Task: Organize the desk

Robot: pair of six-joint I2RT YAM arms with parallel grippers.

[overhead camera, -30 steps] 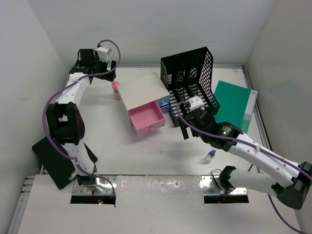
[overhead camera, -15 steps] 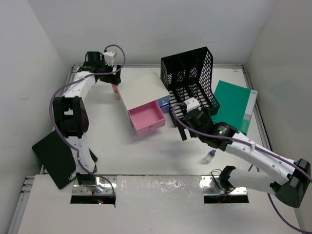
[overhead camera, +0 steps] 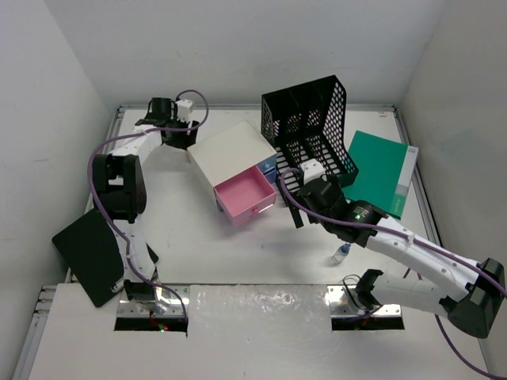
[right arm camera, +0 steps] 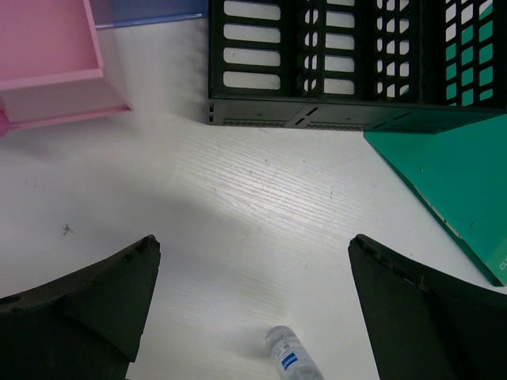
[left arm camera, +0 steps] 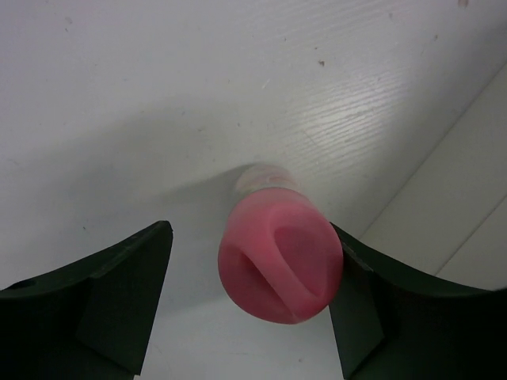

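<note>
Evidently to grab it, the left gripper [left arm camera: 248,237] straddles the pink bottle [left arm camera: 281,265] just beside the drawer box [overhead camera: 234,150], jaws apart; the right gripper [right arm camera: 253,241] gapes idle.

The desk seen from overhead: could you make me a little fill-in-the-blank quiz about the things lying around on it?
The open drawer of the small drawer box is ____. The folder beside the black mesh rack is ____. The small clear bottle shows in the ____ wrist view. The pink-capped item sits between the open fingers of the ____ pincer.
Missing words: pink; green; right; left.
</note>
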